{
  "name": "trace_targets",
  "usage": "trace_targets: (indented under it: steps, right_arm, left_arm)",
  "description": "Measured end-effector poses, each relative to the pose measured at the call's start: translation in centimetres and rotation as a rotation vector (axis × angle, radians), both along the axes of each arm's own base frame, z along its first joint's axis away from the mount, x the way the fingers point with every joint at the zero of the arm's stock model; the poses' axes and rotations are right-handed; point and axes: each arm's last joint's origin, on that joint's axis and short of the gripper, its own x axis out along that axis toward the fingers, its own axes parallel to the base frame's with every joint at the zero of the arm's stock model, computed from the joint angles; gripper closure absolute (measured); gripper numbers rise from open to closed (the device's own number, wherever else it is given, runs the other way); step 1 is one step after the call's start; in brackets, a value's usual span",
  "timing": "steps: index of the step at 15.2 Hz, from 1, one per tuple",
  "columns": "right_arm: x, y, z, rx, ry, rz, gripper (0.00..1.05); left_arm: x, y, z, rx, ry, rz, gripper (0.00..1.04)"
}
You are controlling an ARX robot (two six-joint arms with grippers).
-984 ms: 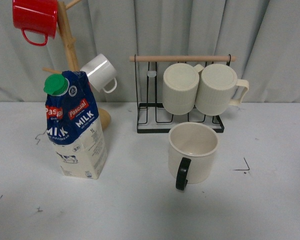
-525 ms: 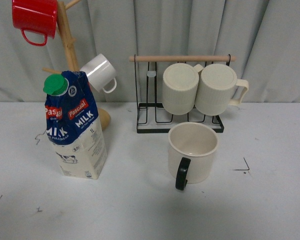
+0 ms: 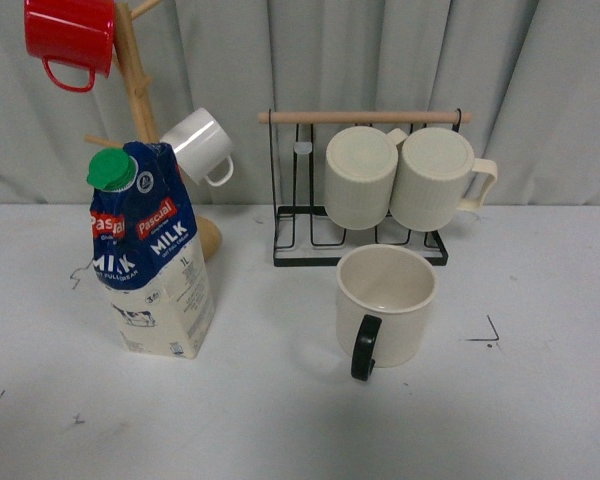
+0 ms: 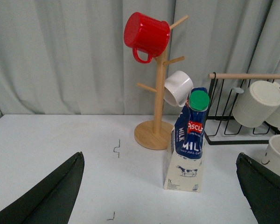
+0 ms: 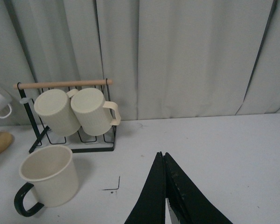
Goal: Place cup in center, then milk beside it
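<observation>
The cup (image 3: 385, 305), a wide cream-white mug with a black handle turned toward me, stands upright on the table in front of the wire rack. It also shows in the right wrist view (image 5: 49, 178). The milk (image 3: 150, 255), a blue carton with a green cap, stands upright at the left near the wooden mug tree, and shows in the left wrist view (image 4: 189, 142). Neither arm shows in the front view. My left gripper (image 4: 161, 196) is open and empty, well short of the milk. My right gripper (image 5: 162, 156) is shut and empty, to the right of the cup.
A black wire rack (image 3: 360, 240) with a wooden bar holds two ribbed cream mugs (image 3: 400, 180) behind the cup. A wooden mug tree (image 3: 140, 90) at the back left carries a red mug (image 3: 70, 35) and a small white mug (image 3: 200, 145). Grey curtains hang behind the table.
</observation>
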Motion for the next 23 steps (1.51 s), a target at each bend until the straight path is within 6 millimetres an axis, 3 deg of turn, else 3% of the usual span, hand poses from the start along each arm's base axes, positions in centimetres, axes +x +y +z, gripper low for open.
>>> trace_targets:
  steps: [16, 20, 22, 23]
  right_arm:
    - [-2.3, 0.0, -0.4, -0.002, 0.008, 0.003, 1.01]
    - [-2.3, 0.0, -0.4, -0.002, 0.010, 0.003, 0.50]
    - [-2.3, 0.0, -0.4, -0.003, 0.011, 0.003, 0.27]
    - [-2.3, 0.0, -0.4, -0.003, 0.009, 0.003, 0.16]
  left_arm:
    - [0.0, 0.0, 0.0, 0.000, 0.000, 0.000, 0.07]
    - [0.0, 0.0, 0.0, 0.000, 0.000, 0.000, 0.07]
    - [0.7, -0.5, 0.2, -0.011, 0.291, 0.097, 0.07]
    - [1.8, -0.9, 0.6, -0.014, 0.317, 0.072, 0.07]
